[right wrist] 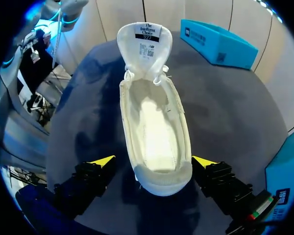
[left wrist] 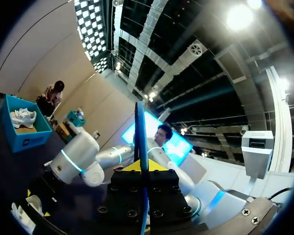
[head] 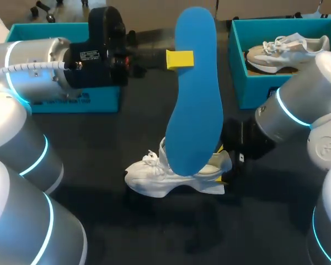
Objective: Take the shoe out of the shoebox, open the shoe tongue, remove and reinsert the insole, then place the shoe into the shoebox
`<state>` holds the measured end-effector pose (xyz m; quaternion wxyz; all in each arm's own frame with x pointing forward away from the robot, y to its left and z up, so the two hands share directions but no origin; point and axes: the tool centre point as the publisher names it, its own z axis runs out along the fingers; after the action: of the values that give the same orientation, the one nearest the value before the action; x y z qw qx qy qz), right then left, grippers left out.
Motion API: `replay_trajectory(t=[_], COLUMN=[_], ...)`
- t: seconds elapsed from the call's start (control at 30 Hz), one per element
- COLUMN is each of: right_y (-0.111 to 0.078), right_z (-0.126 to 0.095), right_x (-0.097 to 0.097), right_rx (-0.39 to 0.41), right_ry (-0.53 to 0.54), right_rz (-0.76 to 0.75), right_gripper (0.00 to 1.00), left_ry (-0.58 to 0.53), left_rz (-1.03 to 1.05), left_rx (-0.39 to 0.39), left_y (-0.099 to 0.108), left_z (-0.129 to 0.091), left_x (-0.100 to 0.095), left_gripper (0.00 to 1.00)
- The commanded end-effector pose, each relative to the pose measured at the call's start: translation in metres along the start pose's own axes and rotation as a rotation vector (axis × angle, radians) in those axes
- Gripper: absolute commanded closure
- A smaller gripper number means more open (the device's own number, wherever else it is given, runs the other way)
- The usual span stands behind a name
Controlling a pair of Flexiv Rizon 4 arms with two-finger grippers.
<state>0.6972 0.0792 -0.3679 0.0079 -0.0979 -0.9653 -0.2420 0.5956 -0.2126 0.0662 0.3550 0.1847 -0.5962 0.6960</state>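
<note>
White lace-up sneaker (head: pixel 154 179): on its sole near the middle of the dark bench (head: pixel 127 232), toe toward the left edge, heel toward the right edge. Tongue (right wrist: pixel 144 44): folded forward over the laces, label side up, leaving the opening exposed down to the pale inner footbed.

Blue foam insole (head: pixel 196 94): out of the sneaker, held upright above it. Its lower end overlaps the sneaker opening in the head view; contact cannot be determined.

Left pincer (head: pixel 179 59): clamped on the insole near its upper end. In the left wrist view the insole stands edge-on between both fingers.

Right pincer (right wrist: pixel 154 161): wide, low at the heel, one finger on each side, with a visible gap on at least one side.

Teal cardboard shoebox (head: pixel 237 83): far-right corner, holding a second white sneaker (head: pixel 281 52). Second teal shoebox (head: pixel 99 102): far-left corner, partly hidden by the left arm.
</note>
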Motion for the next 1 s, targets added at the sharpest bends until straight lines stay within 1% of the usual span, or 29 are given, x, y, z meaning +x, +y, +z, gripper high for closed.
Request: replay_trajectory(t=[0.03,0.1,0.2,0.37,0.47,0.8,0.9,1.0], right_y=[0.003,0.003,0.004,0.006,0.006,0.005,0.007,0.007], right_z=[-0.007,-0.011,-0.014,-0.019,-0.019,-0.021,-0.022,-0.022], right_x=[0.002,0.001,0.001,-0.002,-0.006,-0.009,-0.009,-0.009], right_rx=[0.158,0.160,0.203,0.232,0.256,0.289,0.332,0.332], right_ry=[-0.018,-0.035,-0.057,-0.072,-0.071,-0.079,-0.100,-0.100], right_rz=[-0.006,-0.012,-0.016,-0.038,-0.037,-0.026,-0.009,-0.009], right_gripper=[0.00,0.00,0.00,0.00,0.00,0.00,0.00,0.00], left_ry=[0.000,0.000,0.000,0.000,0.000,0.000,0.000,0.000], left_rz=[0.000,0.000,0.000,0.000,0.000,0.000,0.000,0.000], left_rx=[0.002,0.002,0.002,0.002,0.002,0.002,0.002,0.002], left_y=[0.001,0.001,0.001,0.001,0.001,0.001,0.001,0.001], left_z=[0.001,0.001,0.001,0.001,0.001,0.001,0.001,0.001], left_x=[0.000,0.000,0.000,0.000,0.000,0.000,0.000,0.000], left_gripper=[1.00,1.00,1.00,1.00,1.00,1.00,1.00,1.00])
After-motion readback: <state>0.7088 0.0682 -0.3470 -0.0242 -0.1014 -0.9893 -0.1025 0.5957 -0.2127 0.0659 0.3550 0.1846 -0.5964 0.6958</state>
